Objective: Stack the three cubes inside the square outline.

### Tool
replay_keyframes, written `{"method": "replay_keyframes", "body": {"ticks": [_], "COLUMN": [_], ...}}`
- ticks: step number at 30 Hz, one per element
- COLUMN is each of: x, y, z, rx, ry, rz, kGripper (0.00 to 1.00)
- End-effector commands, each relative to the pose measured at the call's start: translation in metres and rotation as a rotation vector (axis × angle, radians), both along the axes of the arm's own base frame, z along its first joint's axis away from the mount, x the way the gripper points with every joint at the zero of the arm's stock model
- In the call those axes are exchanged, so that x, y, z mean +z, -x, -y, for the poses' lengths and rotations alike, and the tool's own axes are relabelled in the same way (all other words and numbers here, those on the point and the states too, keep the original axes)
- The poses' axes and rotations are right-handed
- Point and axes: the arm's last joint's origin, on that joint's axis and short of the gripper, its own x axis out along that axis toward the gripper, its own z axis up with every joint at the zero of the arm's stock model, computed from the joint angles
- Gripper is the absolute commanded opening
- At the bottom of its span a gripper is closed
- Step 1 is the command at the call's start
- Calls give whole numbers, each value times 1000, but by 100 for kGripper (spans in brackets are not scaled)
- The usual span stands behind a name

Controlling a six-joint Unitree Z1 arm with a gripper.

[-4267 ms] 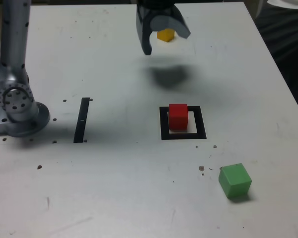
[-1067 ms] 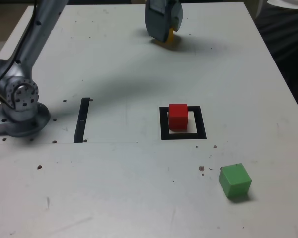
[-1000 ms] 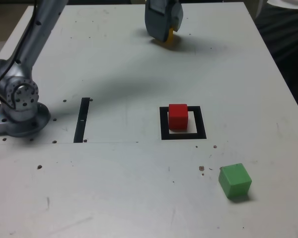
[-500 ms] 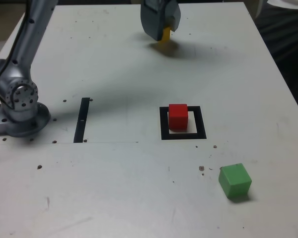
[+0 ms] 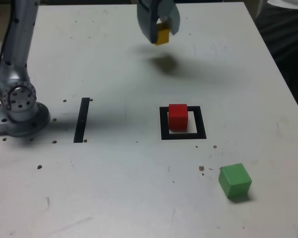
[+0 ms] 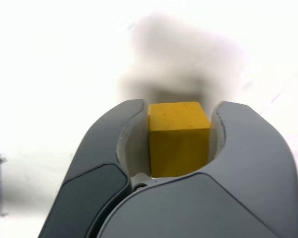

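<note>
My gripper (image 5: 161,34) is shut on the yellow cube (image 5: 163,34) and holds it in the air above the far part of the table; its shadow lies below on the table top. The wrist view shows the yellow cube (image 6: 179,138) clamped between both fingers. The red cube (image 5: 178,116) stands inside the black square outline (image 5: 201,123), toward its far edge, nearer than the gripper. The green cube (image 5: 235,181) rests on the table at the near right of the exterior view, outside the outline.
The arm's base (image 5: 19,106) stands at the exterior view's left. A thin black strip (image 5: 82,119) lies between the base and the outline. The table's right edge (image 5: 283,74) borders dark floor.
The gripper closed on the yellow cube at the far side and lifted it off the table, moving a little toward the near side. The red and green cubes have not moved.
</note>
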Motion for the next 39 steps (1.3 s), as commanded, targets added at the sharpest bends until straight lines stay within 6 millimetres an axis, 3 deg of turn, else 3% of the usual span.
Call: {"method": "replay_keyframes", "body": {"ticks": [1, 13, 24, 39], "x": [14, 29, 26, 22], "y": [6, 23, 17, 8], "z": [20, 106, 167, 221], "rx": [-42, -224, -348, -493], "ry": [-10, -5, 9, 15], "rz": [21, 48, 41, 48], "kGripper": [36, 36, 36, 36]}}
